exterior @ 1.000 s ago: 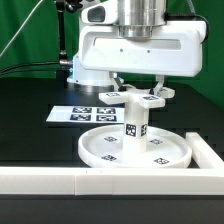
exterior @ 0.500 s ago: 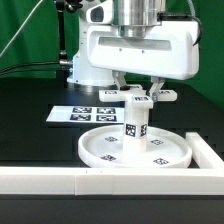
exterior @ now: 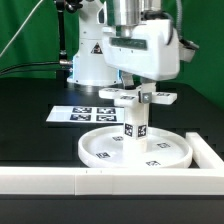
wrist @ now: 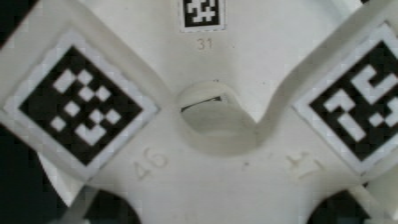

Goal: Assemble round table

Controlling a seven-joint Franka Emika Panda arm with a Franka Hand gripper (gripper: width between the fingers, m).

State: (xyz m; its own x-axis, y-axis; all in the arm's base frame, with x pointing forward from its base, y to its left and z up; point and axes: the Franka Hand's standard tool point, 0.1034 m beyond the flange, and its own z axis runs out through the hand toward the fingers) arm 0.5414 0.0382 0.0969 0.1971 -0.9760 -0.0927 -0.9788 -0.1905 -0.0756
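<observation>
The large round disc (exterior: 92, 150) lies rim-up on the black table. The short post (exterior: 136, 126), tagged on its sides, stands upright at its centre. The flat cross-shaped piece (exterior: 141, 97) sits level on top of the post. My gripper (exterior: 140, 92) comes straight down over it, its fingers closed on the piece from two sides. In the wrist view the cross-shaped piece (wrist: 214, 70) fills the picture. Two of its tagged arms spread out from a round hole (wrist: 214, 110) in its middle. My fingertips are mostly hidden behind it.
The marker board (exterior: 84, 113) lies flat behind the disc toward the exterior view's left. A long white rail (exterior: 50, 180) runs along the table's front and another (exterior: 207, 152) stands at the exterior view's right, close to the disc.
My hand has turned about its vertical axis over the post, from broadside to about halfway to end-on. The cross-shaped piece has turned with it and stayed at the same height.
</observation>
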